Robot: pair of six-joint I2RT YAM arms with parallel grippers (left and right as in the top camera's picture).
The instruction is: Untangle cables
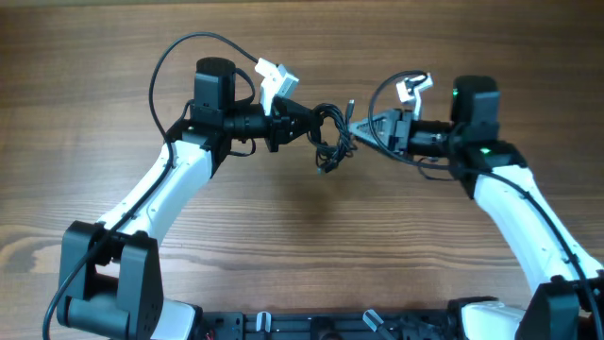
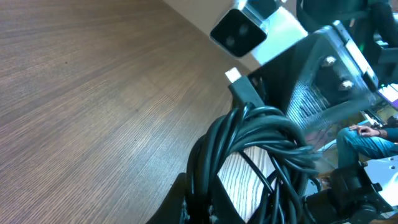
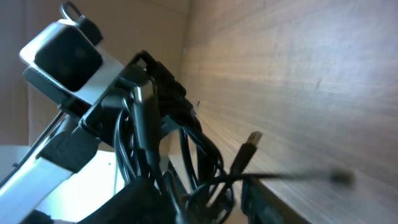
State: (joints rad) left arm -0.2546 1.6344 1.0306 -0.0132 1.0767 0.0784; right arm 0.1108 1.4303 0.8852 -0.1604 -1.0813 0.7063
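Holding the cables (image 1: 330,140) above the table (image 1: 283,236) between both arms, I have the left gripper (image 1: 310,121) clamped on one side of the knotted bundle. The right gripper (image 1: 359,127) sits among the strands opposite, and I cannot tell whether its jaws pinch anything. I judge the pulling-apart barely begun: next I'd close the right jaws on one strand, perhaps one ending in a loose plug (image 3: 247,149), and draw it slowly away.

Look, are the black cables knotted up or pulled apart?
Knotted up. The cables are one bunched clump of overlapping loops, with several plugs poking out.
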